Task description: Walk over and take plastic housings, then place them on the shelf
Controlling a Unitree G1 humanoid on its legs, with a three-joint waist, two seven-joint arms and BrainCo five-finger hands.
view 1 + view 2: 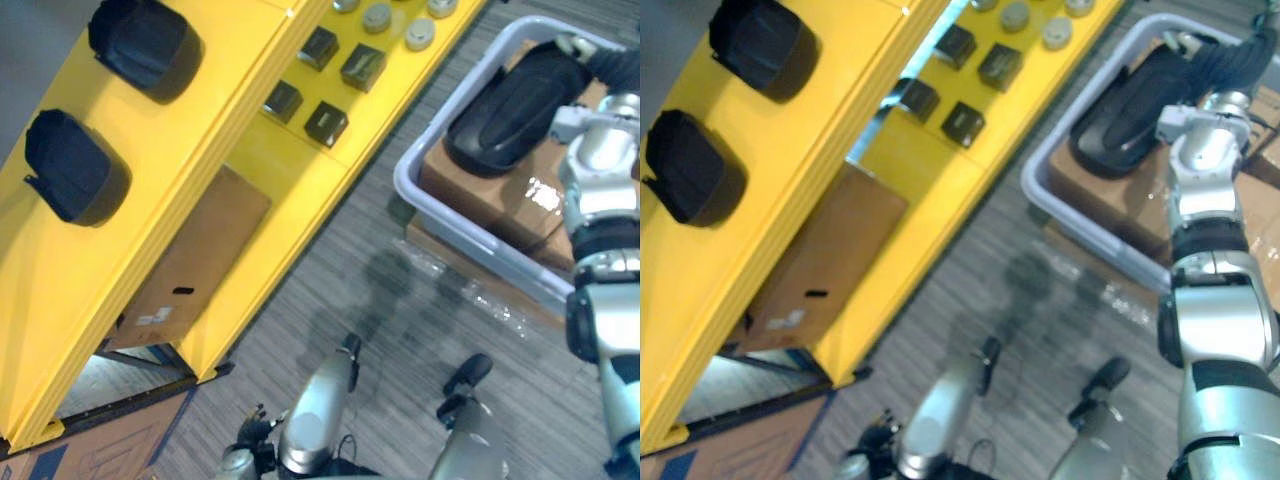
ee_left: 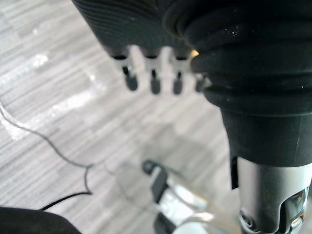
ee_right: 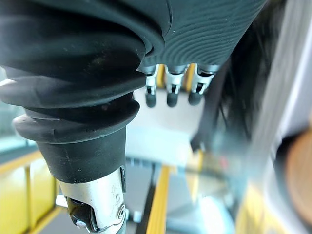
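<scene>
Now | right hand [image 3: 168, 95] outstretched at housing [image 1: 505, 100], uncurled | left hand [image 2: 153, 83] hanging uncurled

A yellow shelf [image 1: 240, 150] runs along the left, from near to far. On its top board lie two black plastic housings, one farther [image 1: 145, 45] and one nearer [image 1: 75, 165], well apart. A lower board to the right carries four small dark boxes [image 1: 325, 122] in two pairs, with grey round caps [image 1: 420, 35] beyond them. A brown cardboard sheet [image 1: 195, 260] lies on that board. On the right, a grey tub [image 1: 412, 185] stands on striped grey carpet [image 1: 330, 270]. In it sits a cardboard box [image 1: 480, 190] (its top glossy), and a third housing [image 1: 515, 100] lies on that. The right hand [image 1: 600, 62] is at that housing's far end.
</scene>
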